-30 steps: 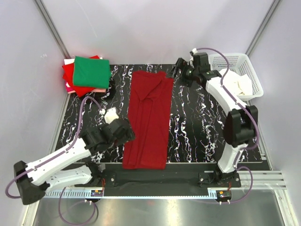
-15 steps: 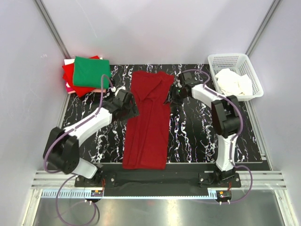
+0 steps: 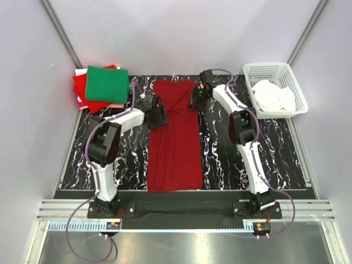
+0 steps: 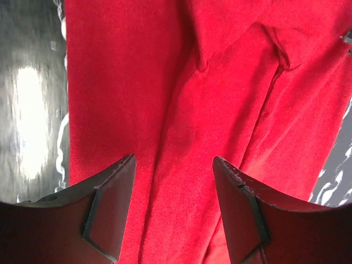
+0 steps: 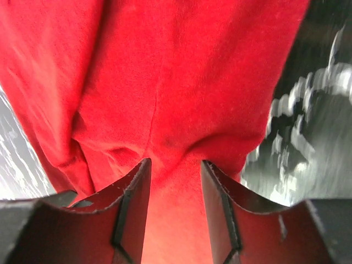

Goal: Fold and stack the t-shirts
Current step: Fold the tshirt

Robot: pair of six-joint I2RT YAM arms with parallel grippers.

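A dark crimson t-shirt (image 3: 175,143) with a collar lies folded into a long narrow strip down the middle of the black marbled table. My left gripper (image 3: 158,114) rests on its far left edge. In the left wrist view that gripper (image 4: 173,159) stands open, with flat red cloth (image 4: 220,99) under the gap. My right gripper (image 3: 196,100) is at the far right edge. Its own wrist view shows the gripper (image 5: 175,162) open over a puckered bunch of the cloth (image 5: 181,71). A folded green t-shirt (image 3: 107,83) tops a bright red one (image 3: 82,91) at the back left.
A white lattice basket (image 3: 264,67) holding white cloths (image 3: 272,96) stands at the back right corner. Grey walls close in the table on three sides. Bare marbled tabletop (image 3: 247,159) shows on either side of the strip.
Both arms have reached out to the shirt's far end, the left from the near left, the right from beside the basket. The right jaws are still open over the cloth; the left jaws have narrowed.
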